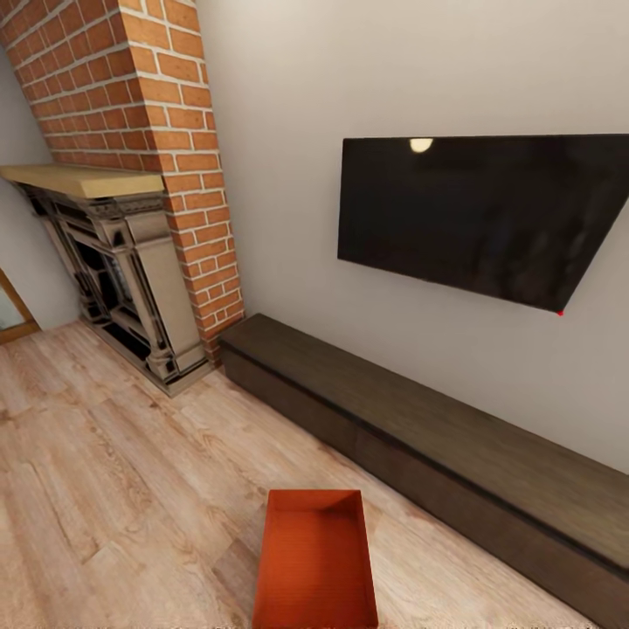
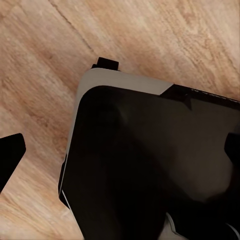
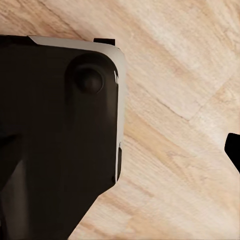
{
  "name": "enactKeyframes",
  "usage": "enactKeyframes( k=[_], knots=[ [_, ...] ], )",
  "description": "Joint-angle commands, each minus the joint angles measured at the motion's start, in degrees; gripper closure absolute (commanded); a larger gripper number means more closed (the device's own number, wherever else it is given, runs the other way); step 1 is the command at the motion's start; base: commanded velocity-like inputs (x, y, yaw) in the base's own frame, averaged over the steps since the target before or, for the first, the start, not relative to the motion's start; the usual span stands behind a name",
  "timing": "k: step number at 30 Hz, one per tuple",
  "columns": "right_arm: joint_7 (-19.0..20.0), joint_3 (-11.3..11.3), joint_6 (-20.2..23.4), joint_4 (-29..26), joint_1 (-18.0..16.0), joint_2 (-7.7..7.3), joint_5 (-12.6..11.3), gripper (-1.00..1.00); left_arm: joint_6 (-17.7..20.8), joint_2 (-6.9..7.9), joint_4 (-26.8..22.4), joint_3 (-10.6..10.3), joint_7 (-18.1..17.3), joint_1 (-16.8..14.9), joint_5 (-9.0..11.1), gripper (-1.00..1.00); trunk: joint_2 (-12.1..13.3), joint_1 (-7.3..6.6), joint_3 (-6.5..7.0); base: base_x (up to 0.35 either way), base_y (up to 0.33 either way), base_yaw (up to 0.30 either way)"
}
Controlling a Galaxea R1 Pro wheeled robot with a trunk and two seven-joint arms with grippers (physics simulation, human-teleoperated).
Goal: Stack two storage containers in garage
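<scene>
Orange-red, low-walled and rectangular, one storage container lay on the light wood plank floor of the living room, at the lower middle of the head view. Its long axis ran away from the robot toward the wall, its far short end pointing at the long dark cabinet and stopping a little short of it. The container's near end was cut off by the picture's lower edge. It sat open side up and appeared empty.

A black television hung on the wall above the cabinet. A red brick fireplace stood at the cabinet's left end.

Both wrist views showed the plank floor beside the robot's dark base. Two dark fingertips showed wide apart for the left gripper and one for the right; whether the right was released or clenched could not be told.
</scene>
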Motion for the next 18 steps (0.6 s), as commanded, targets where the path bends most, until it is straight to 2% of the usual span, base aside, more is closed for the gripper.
enactKeyframes(
  k=[1,18],
  knots=[
    [0.17,0.35,-0.34,0.18,-0.08,-0.01,-0.21,-1.00,-0.08,0.01,0.03,-0.05,-0.15,-0.03,0.38,-1.00,-0.05,0.01,-0.16,0.000,0.000,0.000],
    [0.14,0.32,-0.34,0.18,-0.08,-0.01,-0.21,-1.00,-0.08,0.01,0.02,-0.03,-0.13,-0.03,0.38,-1.00,-0.05,0.01,-1.72,0.000,0.000,0.000]
  ],
)
